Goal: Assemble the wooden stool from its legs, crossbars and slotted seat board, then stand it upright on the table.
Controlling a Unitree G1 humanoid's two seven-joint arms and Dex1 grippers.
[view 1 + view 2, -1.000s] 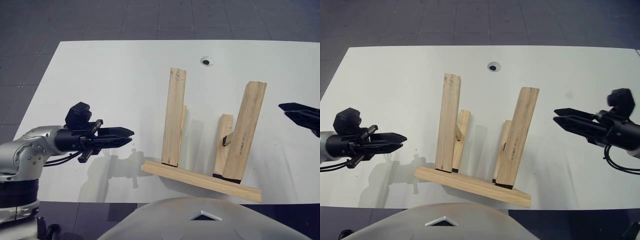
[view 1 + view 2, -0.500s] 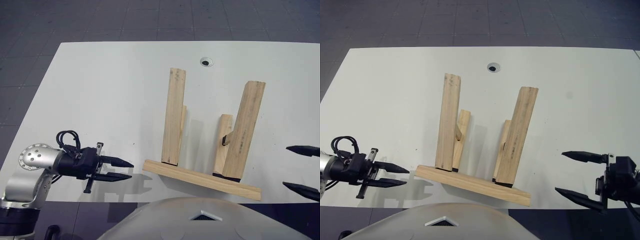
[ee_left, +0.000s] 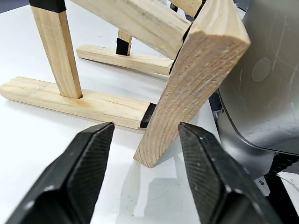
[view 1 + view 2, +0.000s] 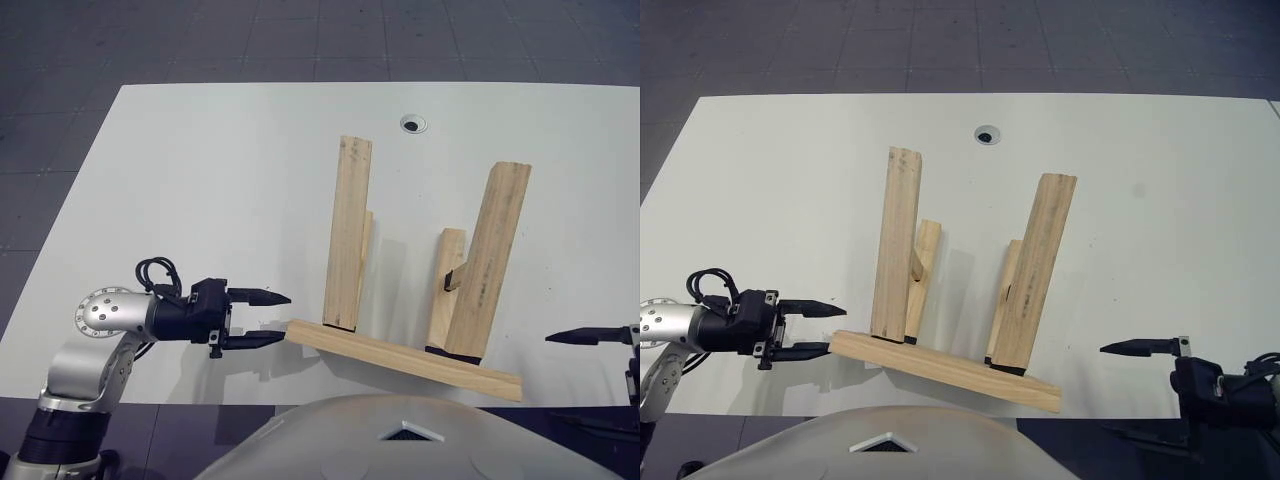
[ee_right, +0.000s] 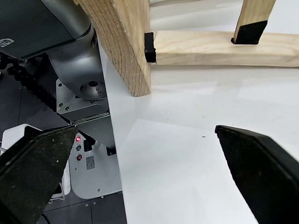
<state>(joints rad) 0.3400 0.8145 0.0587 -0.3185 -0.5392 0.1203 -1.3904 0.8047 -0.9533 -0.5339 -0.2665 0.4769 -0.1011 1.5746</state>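
The wooden stool lies on its side on the white table (image 4: 200, 180). Its seat board (image 4: 400, 358) stands on edge along the front, and four legs (image 4: 347, 235) (image 4: 490, 260) point toward the far side, two above two, with short crossbars joining upper and lower legs. My left gripper (image 4: 287, 317) is open at the board's left end. In the left wrist view the board's end (image 3: 196, 88) sits between the fingers (image 3: 79, 172) without touching them. My right gripper (image 4: 1108, 390) is open, low at the table's front edge, a short way right of the board's right end (image 5: 121, 42).
A small round hole (image 4: 413, 123) lies in the table at the far middle. The front edge of the table runs just below the seat board. Bare white surface spreads left, right and beyond the stool. Dark floor surrounds the table.
Both arms dropped to the front edge and turned, fingers now one above the other. The left gripper then slid right to the board's left end. The right gripper sank lower and slightly left.
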